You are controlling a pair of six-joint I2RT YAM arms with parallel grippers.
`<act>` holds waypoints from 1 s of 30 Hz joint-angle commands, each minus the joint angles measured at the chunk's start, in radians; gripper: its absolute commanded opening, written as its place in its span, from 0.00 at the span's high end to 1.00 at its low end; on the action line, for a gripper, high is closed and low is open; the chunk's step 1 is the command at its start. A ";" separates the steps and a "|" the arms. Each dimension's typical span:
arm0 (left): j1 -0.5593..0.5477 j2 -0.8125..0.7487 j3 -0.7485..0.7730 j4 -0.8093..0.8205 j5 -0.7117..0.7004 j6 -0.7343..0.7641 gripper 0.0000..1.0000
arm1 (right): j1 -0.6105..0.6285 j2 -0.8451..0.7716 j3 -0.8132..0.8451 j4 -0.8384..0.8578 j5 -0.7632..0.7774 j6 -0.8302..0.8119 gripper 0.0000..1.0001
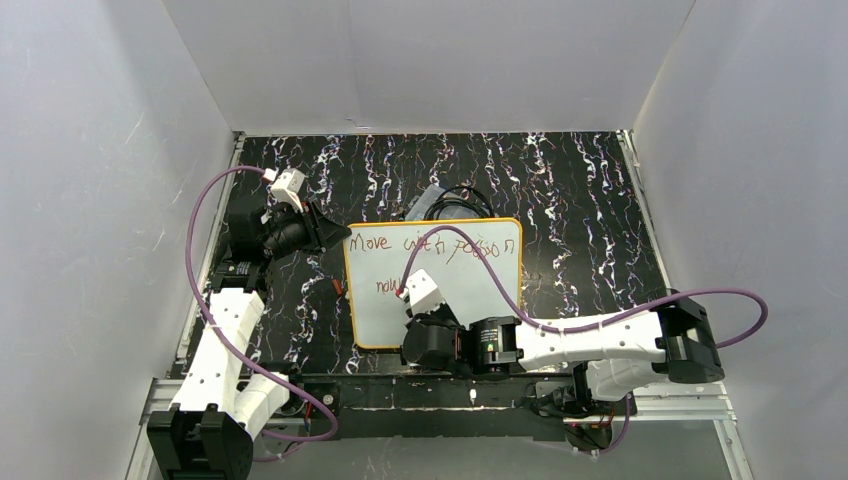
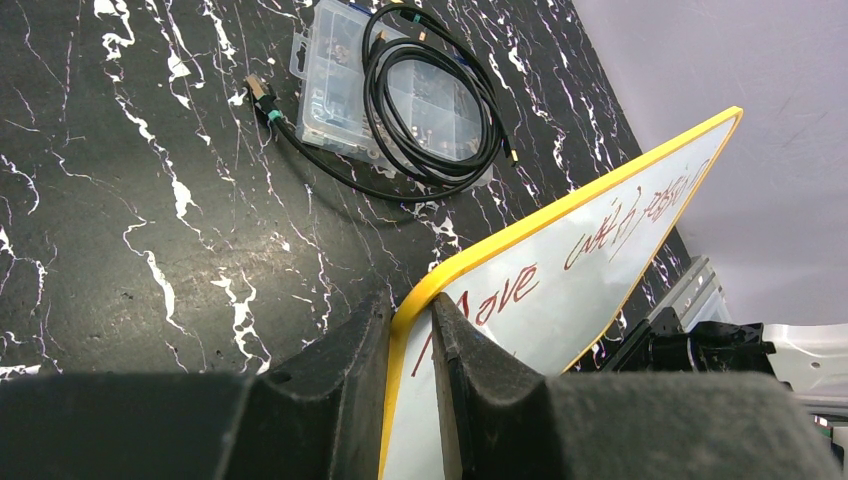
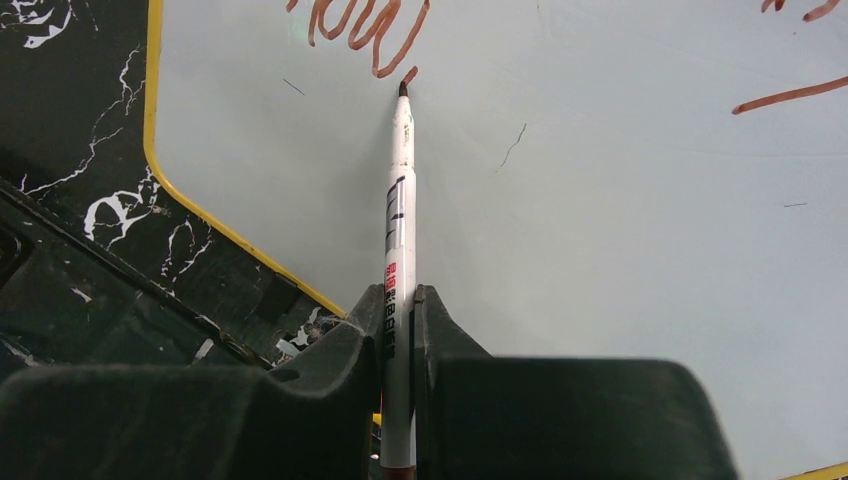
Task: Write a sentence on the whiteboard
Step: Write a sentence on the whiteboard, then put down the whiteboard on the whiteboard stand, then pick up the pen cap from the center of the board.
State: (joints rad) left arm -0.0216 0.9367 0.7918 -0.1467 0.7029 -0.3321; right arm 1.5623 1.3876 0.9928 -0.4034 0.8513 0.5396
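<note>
The whiteboard (image 1: 440,300), white with a yellow rim, lies mid-table. The sentence (image 1: 432,243) in reddish-brown script runs along its top, with a short second word (image 1: 387,287) started below. My left gripper (image 1: 335,236) is shut on the whiteboard's far-left corner (image 2: 412,310), one finger on each side of the rim. My right gripper (image 1: 420,312) is shut on a white marker (image 3: 400,230); its dark tip (image 3: 403,88) touches the board just below the second word's last stroke (image 3: 360,25).
A clear plastic parts box (image 1: 440,203) with a coiled black cable (image 2: 430,95) on it sits just beyond the whiteboard's far edge. The black marbled table (image 1: 560,190) is walled by white panels on three sides. A metal rail (image 1: 450,395) runs along the near edge.
</note>
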 commanded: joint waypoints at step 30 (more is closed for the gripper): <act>-0.001 -0.140 0.233 -0.400 -0.360 -0.062 0.19 | -0.184 -0.324 0.047 0.293 0.012 -0.465 0.99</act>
State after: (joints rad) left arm -0.0219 0.8104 1.0218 -0.3817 0.5495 -0.3405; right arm 1.4464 1.1103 0.9646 -0.1921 0.8803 0.1646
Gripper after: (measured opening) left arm 0.815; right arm 0.188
